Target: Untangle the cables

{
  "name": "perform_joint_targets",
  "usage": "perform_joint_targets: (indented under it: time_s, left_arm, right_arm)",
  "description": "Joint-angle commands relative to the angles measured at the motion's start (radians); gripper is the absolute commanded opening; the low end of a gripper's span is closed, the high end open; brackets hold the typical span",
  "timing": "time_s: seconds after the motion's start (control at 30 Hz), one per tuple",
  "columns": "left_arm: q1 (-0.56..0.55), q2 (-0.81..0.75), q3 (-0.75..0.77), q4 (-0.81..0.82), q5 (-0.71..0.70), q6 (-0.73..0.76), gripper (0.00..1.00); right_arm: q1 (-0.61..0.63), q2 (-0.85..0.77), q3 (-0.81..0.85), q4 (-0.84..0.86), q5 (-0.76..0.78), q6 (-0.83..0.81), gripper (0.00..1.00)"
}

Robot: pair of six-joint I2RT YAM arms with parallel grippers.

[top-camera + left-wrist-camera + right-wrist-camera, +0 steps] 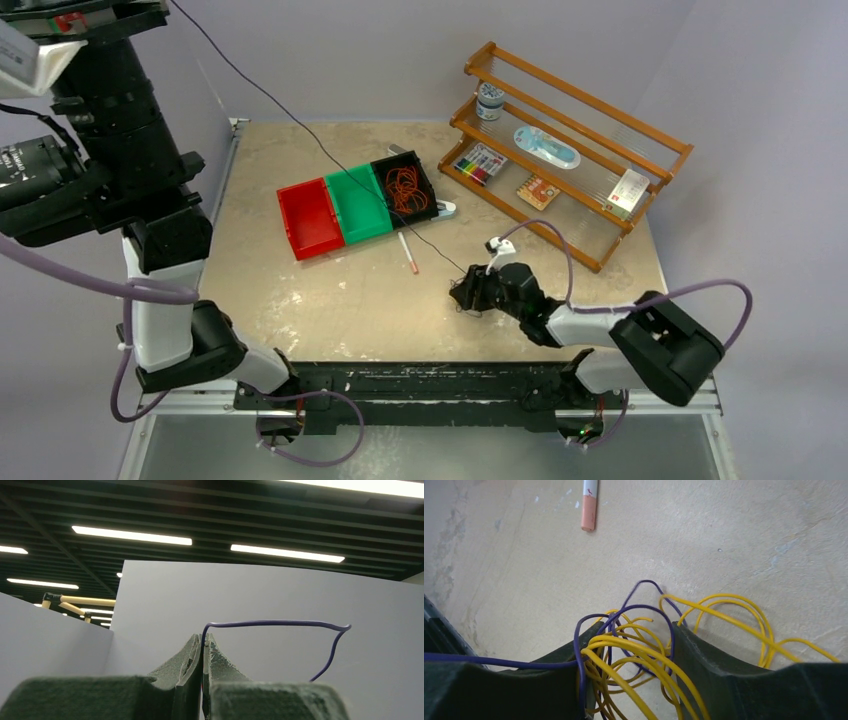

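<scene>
Step in hand, by my read: pulling one strand free of the knot. L end effector [204, 639], raised high & aimed at the ceiling, is pressed together on a thin purple wire [275, 623]. That wire runs down to a tangle of yellow and purple wire loops [634, 645] lying on the beige worktop [330, 300], approx. 5 o'clock of centre.

R end effector [636, 630] is down over the tangle, fingers spread w/ loops loose btwn them, nothing pinched yet. Next move prob. needs R to close on yellow only & pin it while L draws purple out. Purple threads thru the yellow, so catching both is the risk.

Around:
- white pen with a peach tip [589, 510], 11 o'clock of the tangle
- red, green & black plastic trays [358, 205] further at 11, w/ an orange wire coil [403, 190] in the black one
- wooden rack [590, 170] at 2 o'clock

The purple line passes over the trays, so it could snag there.
</scene>
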State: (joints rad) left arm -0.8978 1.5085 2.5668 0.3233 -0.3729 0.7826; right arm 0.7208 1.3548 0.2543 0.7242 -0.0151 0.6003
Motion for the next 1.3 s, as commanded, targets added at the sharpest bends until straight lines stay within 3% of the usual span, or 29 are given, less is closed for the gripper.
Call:
perform_joint_targets:
  time_s: [0.0,0.3,0.47,0.63,0.77,0.9,1.07,1.27]
  left_arm:
    - [-0.001,-0.035,-0.045,-0.007,-0.037,0.001,0.00]
    - [0.000,-0.090,-0.271,-0.119,0.015,-0.296,0.00]
    - [0.000,-0.087,-0.318,-0.127,0.048,-0.383,0.00]
    - [0.001,-0.086,-0.326,-0.128,0.045,-0.396,0.00]
    - [0.000,-0.087,-0.326,-0.132,0.043,-0.402,0.00]
    - [0.001,-0.087,-0.323,-0.137,0.039,-0.396,0.00]
    - [-0.001,-0.093,-0.323,-0.140,0.040,-0.395,0.00]
    - [-0.001,-0.109,-0.344,-0.135,0.028,-0.391,0.00]
  right_arm:
    - [0.002,-0.139,-0.022,-0.010,0.060,-0.027,0.56]
    - [0.002,-0.558,0.036,-0.123,-0.083,-0.381,0.71]
    - [0.002,-0.649,0.088,-0.186,-0.167,-0.544,0.79]
    - [0.002,-0.544,0.142,-0.146,-0.252,-0.651,0.82]
    - [0.002,-0.385,0.225,-0.210,-0.312,-0.723,0.82]
    - [0.002,-0.272,0.251,-0.205,-0.301,-0.703,0.81]
    - [0.002,-0.208,0.240,-0.164,-0.183,-0.648,0.72]
    - [0.002,-0.155,0.253,-0.152,-0.075,-0.614,0.55]
